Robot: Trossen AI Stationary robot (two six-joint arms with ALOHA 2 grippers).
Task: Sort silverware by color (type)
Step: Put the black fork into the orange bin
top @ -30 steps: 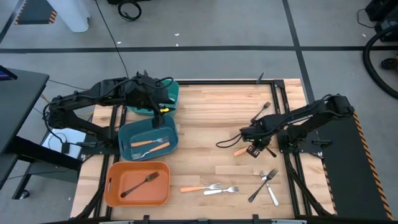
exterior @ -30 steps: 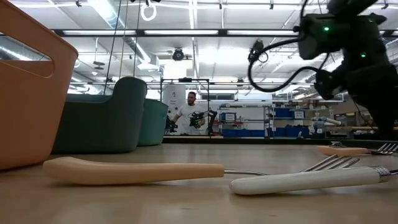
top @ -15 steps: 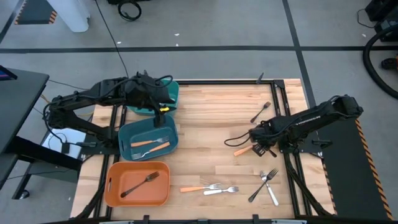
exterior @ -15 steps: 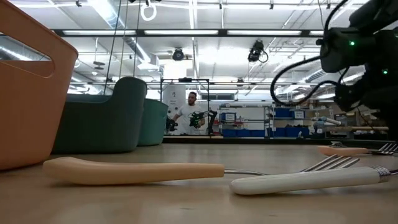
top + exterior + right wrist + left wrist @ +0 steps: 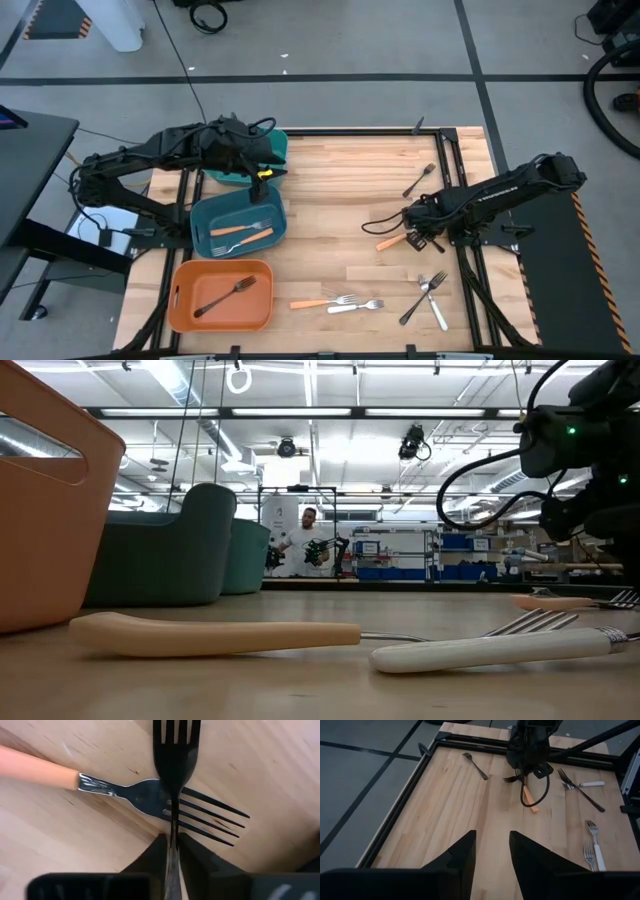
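High view: seen from above, a pale wooden slatted table (image 5: 340, 200) holds a teal plastic bin (image 5: 238, 225) with two orange-handled forks inside, an orange plastic bin (image 5: 220, 295) with one all-black fork (image 5: 224, 296), and a second teal bin (image 5: 272, 150) mostly hidden under the left gripper (image 5: 262, 170), which hovers over the bins with its fingers spread and nothing between them. The right gripper (image 5: 408, 238) is down at the table's right middle beside an orange-handled fork with silver tines (image 5: 388, 241). Loose on the wood are a black fork near the far edge (image 5: 418, 181), an orange-handled and a white-handled fork near the front (image 5: 340, 301), and two more at front right (image 5: 430, 295), so most sorting looks undone. Low view: at table height, the wood-coloured handle (image 5: 215, 635) and white handle (image 5: 500, 650) lie in front; behind is a bright workshop with shelving and a distant person. Left wrist view: the left fingers (image 5: 460, 855) stand apart above bare wood. Right wrist view: the right fingers (image 5: 150, 855) pinch the stem of a slim black fork (image 5: 175, 750) lying across the silver tines of the orange-handled one.
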